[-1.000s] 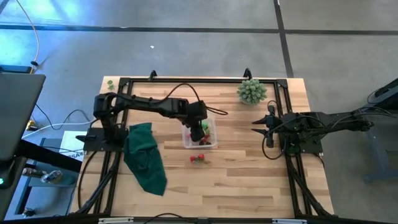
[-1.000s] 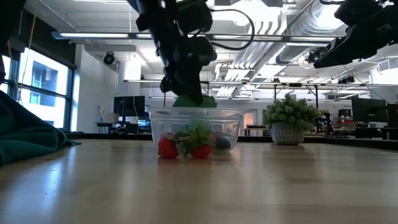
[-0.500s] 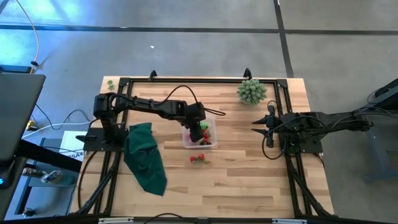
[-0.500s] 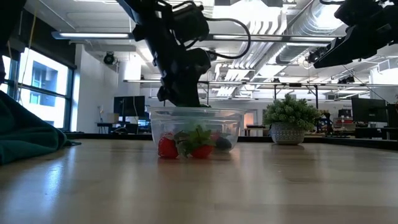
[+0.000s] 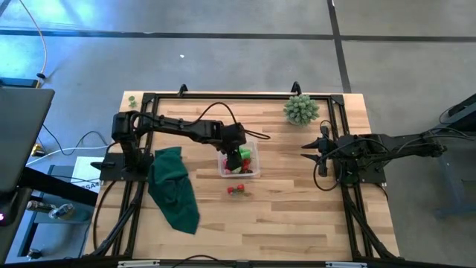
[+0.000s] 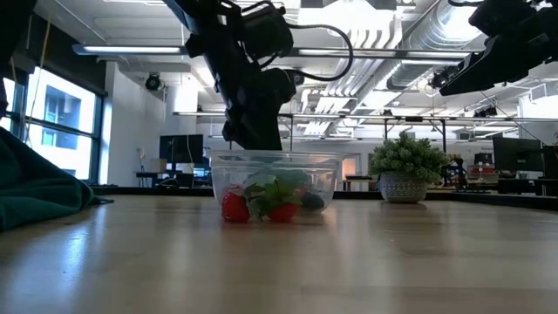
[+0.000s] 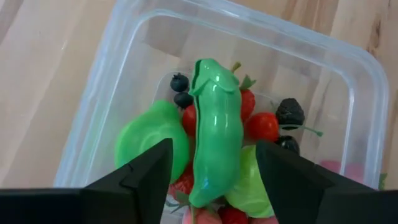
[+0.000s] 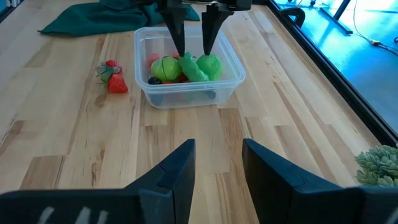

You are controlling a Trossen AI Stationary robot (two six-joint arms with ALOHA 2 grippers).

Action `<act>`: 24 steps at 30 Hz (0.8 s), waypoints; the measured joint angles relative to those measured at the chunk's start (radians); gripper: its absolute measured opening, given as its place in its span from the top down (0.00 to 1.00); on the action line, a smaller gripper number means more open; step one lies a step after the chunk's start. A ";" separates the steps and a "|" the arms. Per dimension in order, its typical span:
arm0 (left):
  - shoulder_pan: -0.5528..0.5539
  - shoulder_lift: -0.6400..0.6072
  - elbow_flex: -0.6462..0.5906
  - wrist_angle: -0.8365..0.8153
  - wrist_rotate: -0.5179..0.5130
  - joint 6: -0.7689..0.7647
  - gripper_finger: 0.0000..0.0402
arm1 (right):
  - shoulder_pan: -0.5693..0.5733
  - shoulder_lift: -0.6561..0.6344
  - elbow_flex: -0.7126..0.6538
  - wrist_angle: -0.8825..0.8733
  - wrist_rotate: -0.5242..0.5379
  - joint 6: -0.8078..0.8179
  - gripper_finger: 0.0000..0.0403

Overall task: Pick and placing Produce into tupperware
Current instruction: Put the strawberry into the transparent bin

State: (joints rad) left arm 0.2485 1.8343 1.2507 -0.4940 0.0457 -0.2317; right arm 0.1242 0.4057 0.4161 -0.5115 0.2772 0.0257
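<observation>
We note a dark green cloth (image 5: 173,187) lying crumpled at the left side of the wooden table (image 5: 297,216) — one end trails toward the near edge. A pale green spiky plant (image 5: 300,109) in a small pot stands at the far right corner, well apart from the cloth.

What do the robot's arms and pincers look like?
Both arms are black and made of jointed sections. The left arm has a thin black cable looping above it. The right arm looks similar, with cables bunched at its wrist. Each ends in a pincer with two flat, dark, tapered fingers: the left pincer and the right pincer.
</observation>
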 joint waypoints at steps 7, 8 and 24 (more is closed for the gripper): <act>0.000 -0.006 0.046 -0.024 0.064 0.001 0.43 | 0.000 0.000 0.000 0.000 0.000 0.000 0.69; 0.000 -0.012 0.056 -0.037 0.068 0.004 0.43 | 0.000 0.000 0.000 0.000 0.000 0.000 0.69; -0.279 -0.281 0.125 -0.390 -0.064 0.061 0.43 | 0.000 0.000 0.000 0.001 0.000 0.000 0.69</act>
State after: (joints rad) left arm -0.0300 1.5532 1.3762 -0.8836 -0.0184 -0.1706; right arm 0.1246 0.4057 0.4160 -0.5110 0.2775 0.0257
